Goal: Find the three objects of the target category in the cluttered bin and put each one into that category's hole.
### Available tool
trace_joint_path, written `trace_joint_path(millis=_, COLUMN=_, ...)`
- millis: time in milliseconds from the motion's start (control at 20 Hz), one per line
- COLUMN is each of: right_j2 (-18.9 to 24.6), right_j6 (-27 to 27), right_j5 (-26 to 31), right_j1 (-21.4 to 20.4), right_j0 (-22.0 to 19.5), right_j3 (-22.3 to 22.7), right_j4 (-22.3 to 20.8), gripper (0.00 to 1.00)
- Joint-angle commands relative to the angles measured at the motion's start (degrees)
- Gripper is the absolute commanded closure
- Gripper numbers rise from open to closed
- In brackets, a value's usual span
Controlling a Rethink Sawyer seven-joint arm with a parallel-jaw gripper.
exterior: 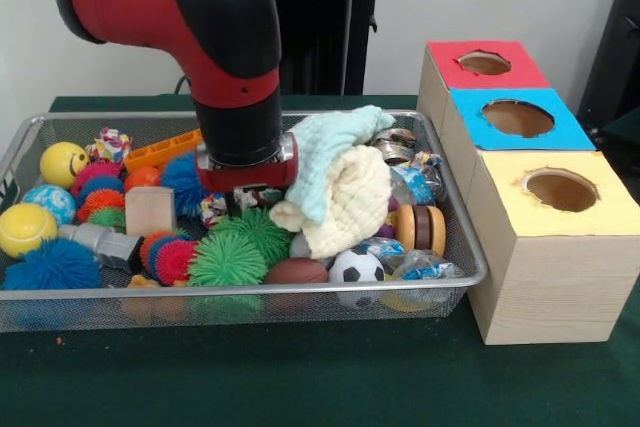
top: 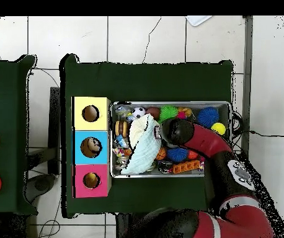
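Note:
The wire mesh bin [exterior: 300,289] stands on the green cloth, full of toys; it also shows in the overhead view [top: 219,103]. My gripper [exterior: 245,187] is down in the middle of the bin among the toys, just left of a mint cloth [exterior: 335,147] and a cream cloth [exterior: 345,207]. Its tips are hidden by the toys around it. In the overhead view the arm's end [top: 172,130] is beside the cloths [top: 143,145]. No orange-tan lumpy object shows clearly. The red-topped hole [exterior: 484,63] [top: 91,180] is on the far box, right of the bin.
The blue-topped hole [exterior: 517,118] and yellow-topped hole [exterior: 561,190] are in the same row of boxes. In the bin lie green spiky balls [exterior: 228,259], a brown football [exterior: 297,271], a soccer ball [exterior: 356,269], a wooden block [exterior: 150,210] and a yellow ball [exterior: 62,163].

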Motion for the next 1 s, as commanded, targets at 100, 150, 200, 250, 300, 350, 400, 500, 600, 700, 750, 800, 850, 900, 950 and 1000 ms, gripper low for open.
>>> trace_joint_path(millis=100, right_j2=-8.5, right_j6=-4.1, right_j5=9.8, right_j1=3.9, right_j0=4.3, right_j3=-17.1, right_j4=-14.7, gripper=0.00)
trace_joint_path(millis=150, right_j2=-9.3, right_j6=-5.0, right_j5=9.6, right_j1=4.0, right_j0=4.7, right_j3=-18.7, right_j4=-17.0, gripper=0.00)
trace_joint_path(millis=200, right_j2=-10.0, right_j6=-5.3, right_j5=8.8, right_j1=4.1, right_j0=5.2, right_j3=-19.8, right_j4=-19.1, gripper=0.00)
trace_joint_path(millis=250, right_j2=-10.7, right_j6=-5.5, right_j5=7.9, right_j1=4.1, right_j0=5.6, right_j3=-20.8, right_j4=-21.2, gripper=0.00)
trace_joint_path(millis=300, right_j2=-11.6, right_j6=-5.4, right_j5=7.7, right_j1=4.3, right_j0=6.1, right_j3=-22.0, right_j4=-23.2, gripper=0.00)
trace_joint_path(millis=350, right_j2=-12.0, right_j6=-5.1, right_j5=6.9, right_j1=4.3, right_j0=6.2, right_j3=-22.7, right_j4=-24.7, gripper=0.00)
trace_joint_path(millis=400, right_j2=-12.2, right_j6=-4.9, right_j5=6.5, right_j1=4.1, right_j0=6.3, right_j3=-23.1, right_j4=-26.2, gripper=0.00)
trace_joint_path(millis=500, right_j2=-12.5, right_j6=-5.0, right_j5=5.8, right_j1=3.7, right_j0=6.5, right_j3=-23.6, right_j4=-28.9, gripper=0.00)
trace_joint_path(millis=600, right_j2=-13.1, right_j6=-4.8, right_j5=5.6, right_j1=3.6, right_j0=6.9, right_j3=-24.5, right_j4=-31.4, gripper=0.00)
trace_joint_path(millis=700, right_j2=-13.2, right_j6=-4.4, right_j5=6.0, right_j1=3.5, right_j0=7.0, right_j3=-25.1, right_j4=-32.8, gripper=0.00)
trace_joint_path(millis=750, right_j2=-13.2, right_j6=-4.2, right_j5=6.4, right_j1=3.4, right_j0=7.0, right_j3=-25.3, right_j4=-33.3, gripper=0.00)
trace_joint_path(millis=800, right_j2=-12.9, right_j6=-4.3, right_j5=7.1, right_j1=3.3, right_j0=6.9, right_j3=-25.3, right_j4=-33.4, gripper=0.00)
trace_joint_path(millis=850, right_j2=-11.4, right_j6=-5.3, right_j5=7.9, right_j1=2.8, right_j0=6.1, right_j3=-24.4, right_j4=-32.5, gripper=0.00)
trace_joint_path(millis=900, right_j2=-8.3, right_j6=-6.1, right_j5=8.4, right_j1=2.0, right_j0=4.6, right_j3=-22.5, right_j4=-30.3, gripper=0.00)
trace_joint_path(millis=950, right_j2=-4.2, right_j6=-6.8, right_j5=7.9, right_j1=1.0, right_j0=2.6, right_j3=-19.8, right_j4=-27.3, gripper=0.00)
trace_joint_path(millis=1000, right_j2=0.0, right_j6=-7.0, right_j5=5.5, right_j1=0.0, right_j0=0.2, right_j3=-16.9, right_j4=-24.4, gripper=0.00)
